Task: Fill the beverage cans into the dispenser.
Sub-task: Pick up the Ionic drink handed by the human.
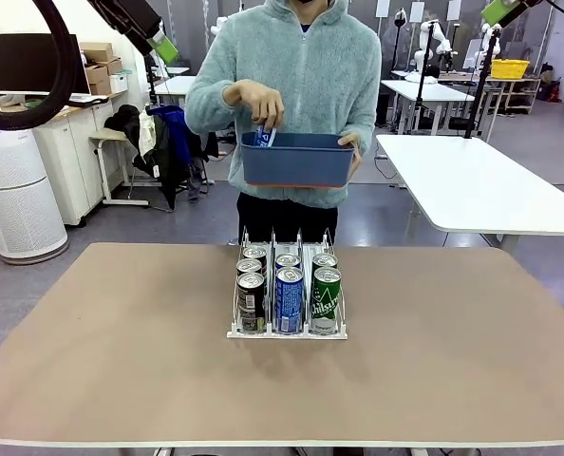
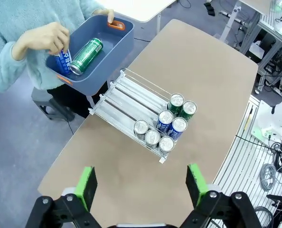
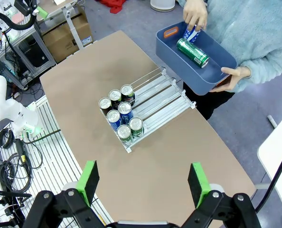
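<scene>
Left wrist view: seven cans sit in the dispenser, two wait in the bin; left gripper and right gripper fingers released, empty.

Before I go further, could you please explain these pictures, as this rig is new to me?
A two-armed robot shares a table with a person opposite. One picture looks across the table from between the arms; the other two look down from each wrist. The green-tipped prongs there are the left claw and right claw, both open and empty. On the table stands a white dispenser holding seven beverage cans in three lanes. The person holds a blue bin with one hand and grips a blue can in it with the other hand; a green can lies inside.
</scene>
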Controlling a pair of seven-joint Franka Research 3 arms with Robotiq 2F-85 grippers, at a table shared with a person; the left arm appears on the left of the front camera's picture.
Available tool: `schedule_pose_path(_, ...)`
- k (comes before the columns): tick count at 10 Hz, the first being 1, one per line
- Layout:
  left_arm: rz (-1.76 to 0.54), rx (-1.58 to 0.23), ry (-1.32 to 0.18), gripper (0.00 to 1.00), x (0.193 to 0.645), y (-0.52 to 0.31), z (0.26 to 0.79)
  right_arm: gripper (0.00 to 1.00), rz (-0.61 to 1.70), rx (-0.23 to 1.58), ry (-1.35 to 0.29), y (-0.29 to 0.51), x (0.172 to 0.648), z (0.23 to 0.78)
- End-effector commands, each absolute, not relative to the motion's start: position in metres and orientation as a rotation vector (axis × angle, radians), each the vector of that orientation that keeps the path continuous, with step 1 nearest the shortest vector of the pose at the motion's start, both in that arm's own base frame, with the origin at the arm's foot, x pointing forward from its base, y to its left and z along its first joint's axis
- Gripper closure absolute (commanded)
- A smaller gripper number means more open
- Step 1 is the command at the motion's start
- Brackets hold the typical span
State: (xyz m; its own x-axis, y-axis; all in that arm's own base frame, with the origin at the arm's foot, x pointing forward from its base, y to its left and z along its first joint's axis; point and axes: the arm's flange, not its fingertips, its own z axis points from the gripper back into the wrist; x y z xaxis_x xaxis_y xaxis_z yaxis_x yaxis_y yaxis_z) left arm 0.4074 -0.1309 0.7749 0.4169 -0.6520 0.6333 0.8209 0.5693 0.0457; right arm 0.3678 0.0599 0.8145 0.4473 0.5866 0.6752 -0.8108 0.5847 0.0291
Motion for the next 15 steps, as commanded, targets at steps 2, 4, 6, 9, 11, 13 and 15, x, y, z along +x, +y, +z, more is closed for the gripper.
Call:
schedule_pose_path(2,-0.969,-0.28,-0.633,0.0,0.408,-0.1273,0.7739,0.0,0.886,0.385,-0.666,0.0607,0.3662,0.8144)
schedule_pose_path(4,-0.94,-0.29,-0.655,0.0,0.4075,-0.1306,0.7757,0.0,0.886,0.385,-0.666,0.0607,0.3662,0.8144)
schedule_pose_path(6,-0.94,-0.29,-0.655,0.0,0.4075,-0.1306,0.7757,0.0,0.886,0.385,-0.666,0.0607,0.3662,0.8144)
schedule_pose_path(9,-0.94,-0.29,-0.655,0.0,0.4075,-0.1306,0.7757,0.0,0.886,0.385,-0.666,0.0607,0.3662,0.8144)
schedule_pose_path(11,-0.94,-0.29,-0.655,0.0,0.4075,-0.1306,0.7757,0.0,0.886,0.385,-0.666,0.0607,0.3662,0.8144)
schedule_pose_path(13,-0.94,-0.29,-0.655,0.0,0.4075,-0.1306,0.7757,0.0,0.886,0.385,-0.666,0.0607,0.3662,0.8144)
schedule_pose_path(15,-0.94,-0.29,-0.655,0.0,0.4075,-0.1306,0.7757,0.0,0.886,0.385,-0.666,0.0607,0.3662,0.8144)
